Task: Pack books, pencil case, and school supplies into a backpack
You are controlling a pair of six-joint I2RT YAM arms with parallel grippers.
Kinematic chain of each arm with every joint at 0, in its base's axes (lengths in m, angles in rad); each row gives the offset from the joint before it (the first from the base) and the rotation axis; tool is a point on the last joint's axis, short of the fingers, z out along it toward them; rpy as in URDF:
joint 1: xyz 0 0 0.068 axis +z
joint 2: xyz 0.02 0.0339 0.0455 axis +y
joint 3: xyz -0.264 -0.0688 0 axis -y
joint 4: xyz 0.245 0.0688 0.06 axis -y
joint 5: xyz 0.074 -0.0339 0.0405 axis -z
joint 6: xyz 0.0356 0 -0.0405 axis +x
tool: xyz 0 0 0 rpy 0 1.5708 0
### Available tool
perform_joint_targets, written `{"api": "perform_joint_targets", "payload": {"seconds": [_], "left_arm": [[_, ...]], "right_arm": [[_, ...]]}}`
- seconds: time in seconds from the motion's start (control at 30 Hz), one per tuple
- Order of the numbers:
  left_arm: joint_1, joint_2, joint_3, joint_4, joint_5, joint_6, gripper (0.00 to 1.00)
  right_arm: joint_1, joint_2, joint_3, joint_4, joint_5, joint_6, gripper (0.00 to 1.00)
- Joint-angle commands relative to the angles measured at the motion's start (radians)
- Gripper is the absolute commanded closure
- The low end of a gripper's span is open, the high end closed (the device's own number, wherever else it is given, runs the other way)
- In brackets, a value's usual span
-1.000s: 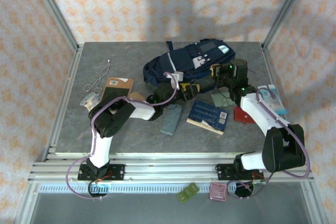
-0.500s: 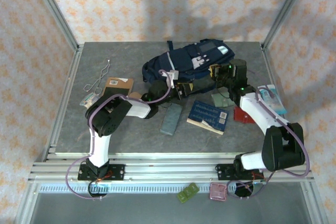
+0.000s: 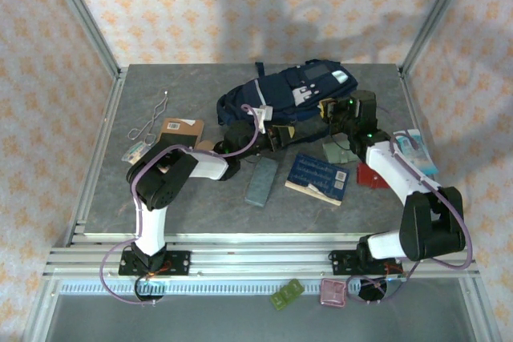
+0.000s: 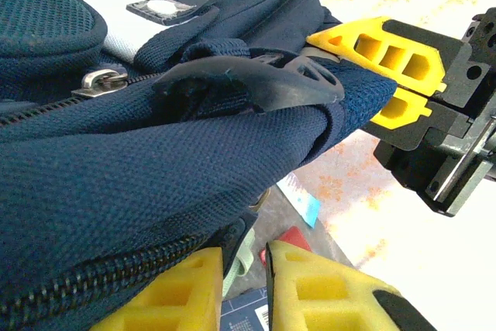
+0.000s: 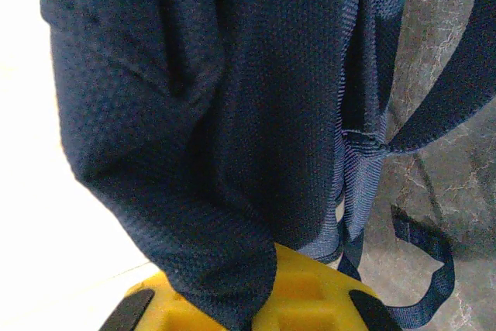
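The navy backpack (image 3: 287, 94) lies at the back middle of the table, its right end raised. My right gripper (image 3: 330, 110) is shut on the fabric at that end; its yellow fingers (image 4: 387, 60) clamp a fold, and cloth drapes over the gripper (image 5: 256, 300) in the right wrist view. My left gripper (image 3: 276, 135) is at the backpack's near edge, jaws nearly together with a dark hem (image 4: 232, 230) between the tips. The dark blue book (image 3: 318, 178), grey-blue case (image 3: 260, 182) and grey-green square (image 3: 338, 152) lie in front. The brown book (image 3: 178, 132) lies left. The tan case is hidden.
A red flat item (image 3: 370, 175) and the pale blue-and-white packet (image 3: 417, 150) sit at the right. The bent wire (image 3: 152, 122) and a small packet (image 3: 136, 152) lie at the left. Metal frame posts stand at the table's corners.
The left gripper has moved left and back along the backpack's near edge. The backpack's right end and body have hardly changed.
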Motion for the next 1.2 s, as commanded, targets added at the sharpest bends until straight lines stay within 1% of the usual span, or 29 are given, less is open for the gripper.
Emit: {"api": "perform_joint_targets", "payload": {"seconds": [0.0, 0.03, 0.07, 0.13, 0.23, 0.27, 0.37, 0.4, 0.47, 0.53, 0.67, 0.7, 0.73, 0.8, 0.87, 0.97, 1.0, 1.03, 1.1, 1.17], "left_arm": [[0.008, -0.026, 0.025, 0.041, 0.010, 0.006, 0.65], [0.008, -0.024, 0.030, 0.032, 0.009, 0.007, 0.57], [0.009, -0.021, 0.036, 0.019, 0.006, 0.009, 0.54], [0.010, -0.013, 0.045, 0.015, 0.006, 0.010, 0.51], [0.008, 0.001, 0.066, 0.010, 0.007, 0.007, 0.51], [0.006, 0.006, 0.076, 0.001, 0.003, 0.011, 0.49], [-0.006, 0.013, 0.118, -0.114, -0.037, 0.064, 0.45], [-0.009, 0.013, 0.120, -0.139, -0.066, 0.076, 0.42], [-0.010, 0.011, 0.111, -0.137, -0.093, 0.079, 0.40], [-0.008, 0.008, 0.108, -0.151, -0.113, 0.079, 0.33], [-0.008, 0.007, 0.116, -0.216, -0.156, 0.095, 0.30], [-0.009, 0.007, 0.122, -0.236, -0.168, 0.095, 0.28], [-0.009, 0.009, 0.129, -0.249, -0.172, 0.119, 0.28], [-0.010, 0.014, 0.139, -0.263, -0.163, 0.128, 0.28], [-0.008, 0.013, 0.137, -0.234, -0.133, 0.121, 0.28], [-0.004, 0.010, 0.125, -0.160, -0.064, 0.107, 0.37], [-0.001, 0.008, 0.118, -0.139, -0.044, 0.079, 0.38], [0.004, 0.009, 0.108, -0.101, -0.016, 0.062, 0.37], [0.012, 0.019, 0.096, -0.048, 0.024, 0.033, 0.28], [0.010, 0.037, 0.122, -0.091, 0.031, 0.032, 0.26]], "right_arm": [[0.019, -0.008, 0.048, 0.066, -0.065, -0.007, 1.00], [0.019, -0.007, 0.049, 0.066, -0.066, -0.006, 1.00], [0.020, -0.006, 0.048, 0.066, -0.067, -0.007, 1.00], [0.020, -0.006, 0.050, 0.068, -0.071, -0.007, 1.00], [0.021, -0.006, 0.048, 0.069, -0.068, -0.005, 1.00], [0.021, -0.005, 0.047, 0.069, -0.071, -0.003, 1.00], [0.025, 0.000, 0.049, 0.076, -0.074, 0.000, 1.00], [0.026, -0.001, 0.050, 0.076, -0.075, 0.000, 1.00], [0.026, -0.001, 0.053, 0.077, -0.076, -0.001, 1.00], [0.026, -0.004, 0.055, 0.076, -0.074, -0.004, 1.00], [0.026, -0.004, 0.057, 0.077, -0.075, -0.005, 1.00], [0.027, -0.001, 0.058, 0.079, -0.077, -0.006, 1.00], [0.026, -0.001, 0.058, 0.080, -0.080, -0.005, 1.00], [0.027, -0.001, 0.058, 0.082, -0.080, -0.005, 1.00], [0.027, -0.004, 0.056, 0.082, -0.079, -0.006, 1.00], [0.026, -0.006, 0.054, 0.082, -0.075, -0.007, 1.00], [0.028, -0.006, 0.055, 0.082, -0.077, -0.008, 1.00], [0.028, -0.004, 0.055, 0.082, -0.077, -0.008, 1.00], [0.027, -0.003, 0.056, 0.085, -0.081, -0.008, 1.00], [0.027, -0.003, 0.059, 0.087, -0.087, -0.008, 1.00]]}}
